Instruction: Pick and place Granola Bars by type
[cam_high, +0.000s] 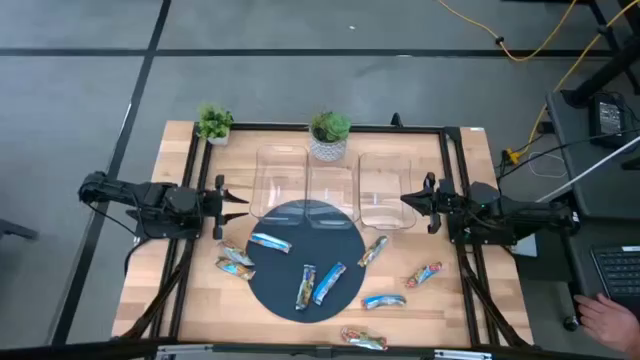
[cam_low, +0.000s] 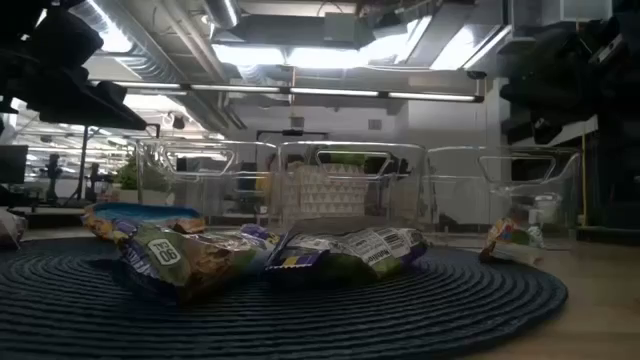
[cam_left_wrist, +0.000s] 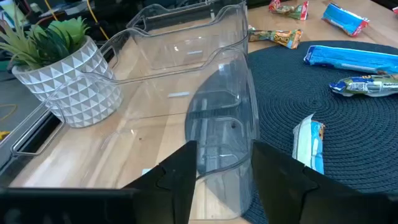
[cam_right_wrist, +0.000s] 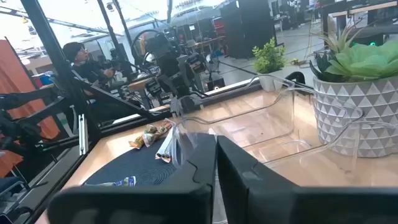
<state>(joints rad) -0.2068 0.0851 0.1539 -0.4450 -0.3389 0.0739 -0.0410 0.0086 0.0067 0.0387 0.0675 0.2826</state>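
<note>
Light wood tabletop (cam_high: 150, 290), dark round ribbed placemat (cam_high: 270, 290), clear plastic bins (cam_high: 385, 185), white diamond-patterned pot (cam_left_wrist: 74, 81) with green plant, light-blue-and-white granola bars (cam_high: 329, 283), orange-red multicoloured bars (cam_high: 362, 338), black grippers (cam_high: 222, 200)

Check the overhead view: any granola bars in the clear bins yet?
No, all three clear bins sit empty; the granola bars lie on the mat and table.
</note>
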